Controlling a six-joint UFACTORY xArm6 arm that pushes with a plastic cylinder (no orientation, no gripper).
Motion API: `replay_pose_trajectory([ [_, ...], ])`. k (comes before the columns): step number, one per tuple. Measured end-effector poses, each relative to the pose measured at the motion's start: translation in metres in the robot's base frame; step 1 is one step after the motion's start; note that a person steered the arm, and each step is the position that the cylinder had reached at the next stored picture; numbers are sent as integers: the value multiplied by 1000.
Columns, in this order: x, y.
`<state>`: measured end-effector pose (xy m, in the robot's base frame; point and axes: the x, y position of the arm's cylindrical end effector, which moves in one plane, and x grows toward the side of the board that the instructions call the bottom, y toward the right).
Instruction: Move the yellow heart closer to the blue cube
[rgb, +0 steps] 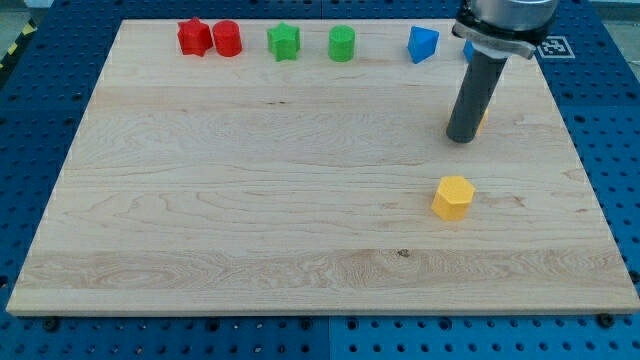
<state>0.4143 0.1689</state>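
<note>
My tip (460, 139) rests on the board at the view's upper right. The yellow heart (482, 119) is almost wholly hidden behind the rod; only a thin yellow sliver shows at the rod's right side, touching it. The blue cube (467, 49) sits at the top edge just above, mostly covered by the arm, with only its left edge showing. The heart lies a short way below the cube.
A yellow hexagonal block (452, 197) lies below my tip. Along the top edge, from the left, stand a red star (193, 37), a red cylinder (227, 38), a green star (284, 41), a green cylinder (342, 43) and a blue wedge-like block (422, 44).
</note>
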Motion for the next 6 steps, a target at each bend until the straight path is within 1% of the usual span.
replay_pose_trajectory([
  [3, -49, 37],
  [4, -51, 42],
  [5, -59, 25],
  [6, -78, 8],
])
